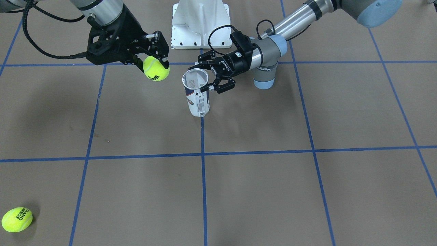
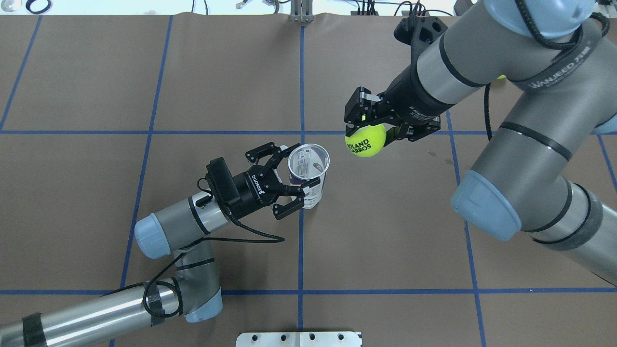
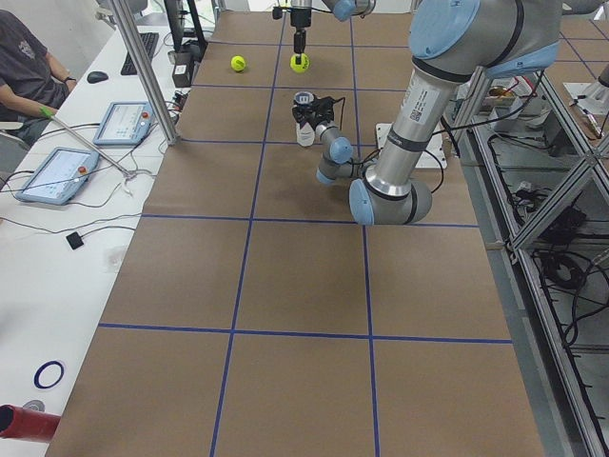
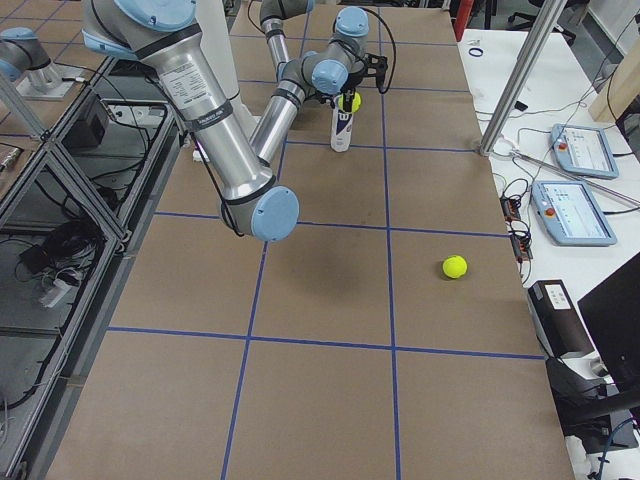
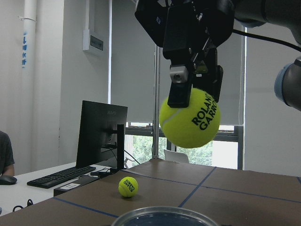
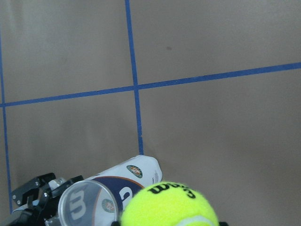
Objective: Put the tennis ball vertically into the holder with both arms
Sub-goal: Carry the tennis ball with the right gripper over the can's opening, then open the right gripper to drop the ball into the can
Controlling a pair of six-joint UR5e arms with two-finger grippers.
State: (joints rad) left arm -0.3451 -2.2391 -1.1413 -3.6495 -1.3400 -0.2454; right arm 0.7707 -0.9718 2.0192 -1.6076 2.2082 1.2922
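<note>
The holder [image 1: 197, 99], a clear tube with a white and navy label, stands upright near the table's middle; it also shows in the overhead view [image 2: 312, 192]. My left gripper [image 2: 298, 169] is shut on it from the side, just below the metal rim. My right gripper [image 2: 365, 135] is shut on a yellow tennis ball [image 2: 365, 140] and holds it in the air, beside the tube's open mouth and higher than it. In the left wrist view the ball [image 5: 190, 117] hangs above the rim [image 5: 162, 215]. In the right wrist view the ball [image 6: 169, 207] sits beside the tube [image 6: 117, 188].
A second tennis ball [image 1: 17, 219] lies on the table near the far corner on my right side, also in the exterior right view [image 4: 454, 266]. The white pedestal base [image 1: 199, 24] stands at the robot's edge. Blue tape lines grid the brown table.
</note>
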